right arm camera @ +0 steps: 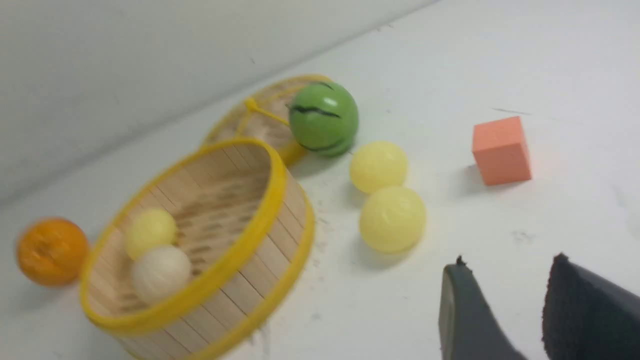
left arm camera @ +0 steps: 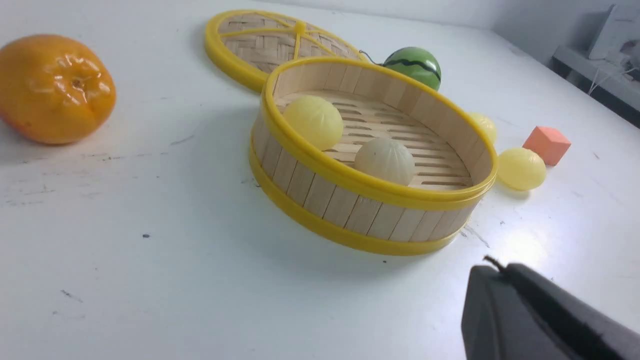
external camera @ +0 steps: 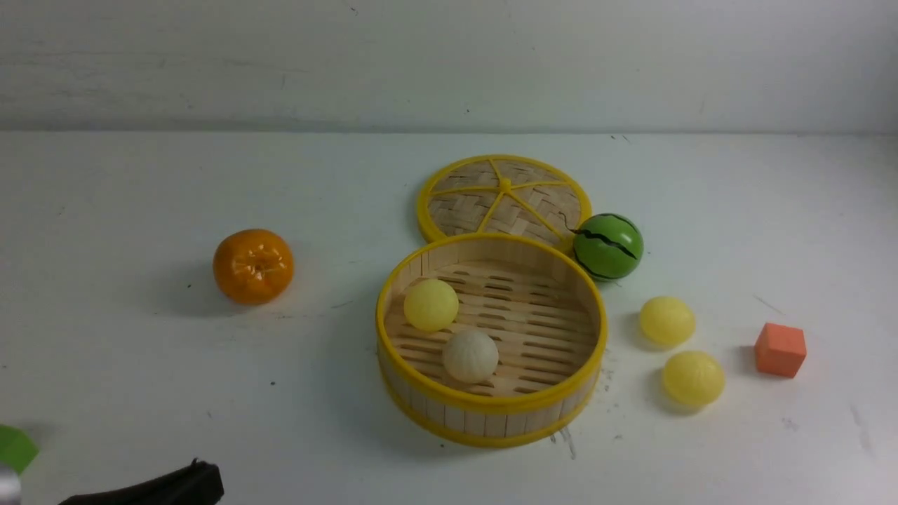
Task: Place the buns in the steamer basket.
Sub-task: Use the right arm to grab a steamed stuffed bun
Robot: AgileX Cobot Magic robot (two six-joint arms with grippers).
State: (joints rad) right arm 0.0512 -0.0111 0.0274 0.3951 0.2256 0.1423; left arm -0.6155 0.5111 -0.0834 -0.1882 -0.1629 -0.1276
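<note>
Front view: the basket (external camera: 491, 405) sits about mid-tabletop, a bit toward the near edge. Two of the buns are already in it: the yellow bun (external camera: 431, 304) against the left wall and the white bun (external camera: 470, 355) just beside it, nearer the front rim. The other two are out on the tabletop, right of the basket: the far bun (external camera: 666, 320) and the near bun (external camera: 693, 378), close together but apart. The lid (external camera: 504, 200) lies flat behind the basket, tucked partly behind its rim, with the ball (external camera: 607, 246) against the lid's right side. The orange (external camera: 253, 266) is off toward the left edge, and the cube (external camera: 780, 349) is right of the loose buns. The left gripper (external camera: 189, 484) only pokes in at the near-left corner, well away from everything.

Left wrist view: the left gripper (left arm camera: 495, 267) has its jaws pressed together with nothing in them, above bare tabletop short of the basket (left arm camera: 350, 175). Both inside buns show clearly, and the near bun (left arm camera: 521, 168) sits just past the rim by the cube (left arm camera: 547, 144).

Right wrist view (kinda blurry): the right gripper (right arm camera: 510, 270) has its jaws apart and empty. The near bun (right arm camera: 392, 218) is the closest thing to it, no contact, with the far bun (right arm camera: 378, 166) right behind it.
</note>
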